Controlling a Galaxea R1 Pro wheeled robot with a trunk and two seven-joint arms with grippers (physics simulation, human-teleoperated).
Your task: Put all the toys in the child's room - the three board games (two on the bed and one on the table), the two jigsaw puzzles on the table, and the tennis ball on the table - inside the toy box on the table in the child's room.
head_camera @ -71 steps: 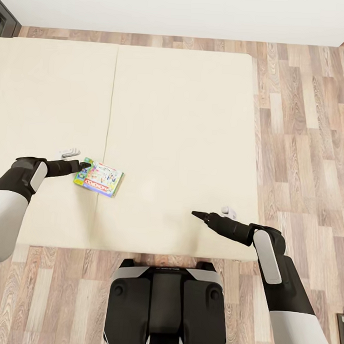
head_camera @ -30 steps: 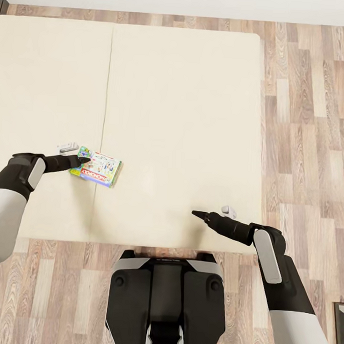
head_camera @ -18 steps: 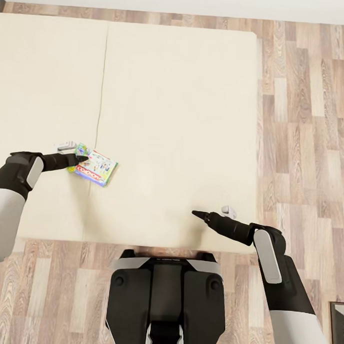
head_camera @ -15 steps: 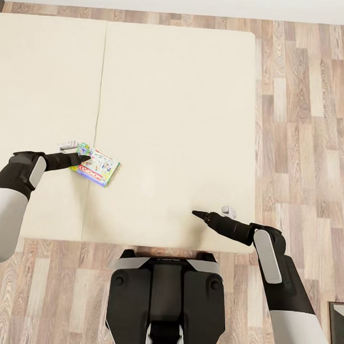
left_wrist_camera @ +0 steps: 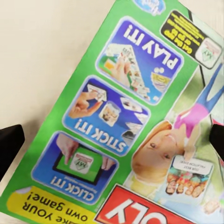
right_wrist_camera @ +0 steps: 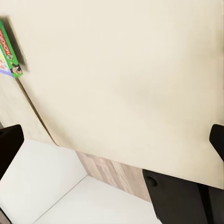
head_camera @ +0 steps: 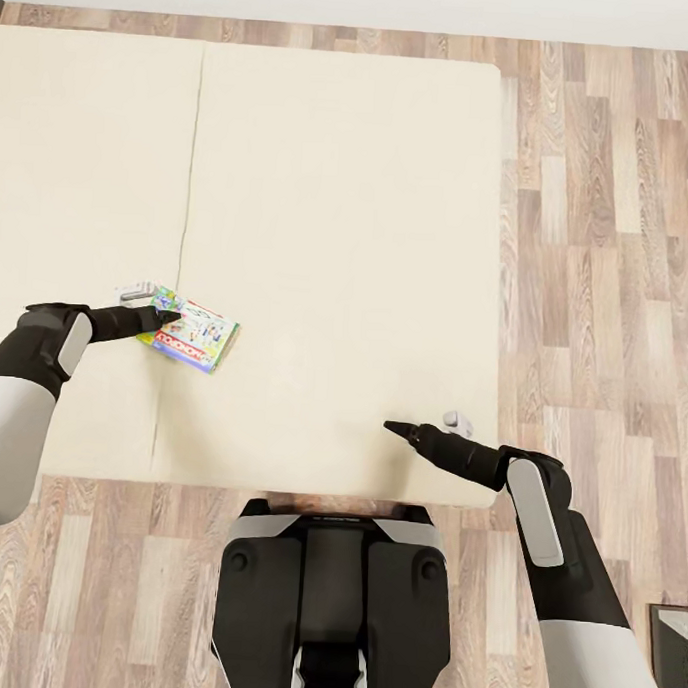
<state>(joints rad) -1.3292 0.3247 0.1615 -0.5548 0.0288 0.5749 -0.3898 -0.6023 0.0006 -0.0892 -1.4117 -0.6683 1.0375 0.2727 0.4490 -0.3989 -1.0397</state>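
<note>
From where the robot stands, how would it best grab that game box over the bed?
The board game is already held by the left gripper above the bed, so keep that grip. The left tool sits at its left corner.

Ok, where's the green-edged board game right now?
In the head view the board game is held above the bed, on the robot's left, over the mattress seam, with the left gripper at its near-left corner.

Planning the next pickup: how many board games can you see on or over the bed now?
1. The board game is held over the bed by the left pincer. Any second game may be out of view.
</note>
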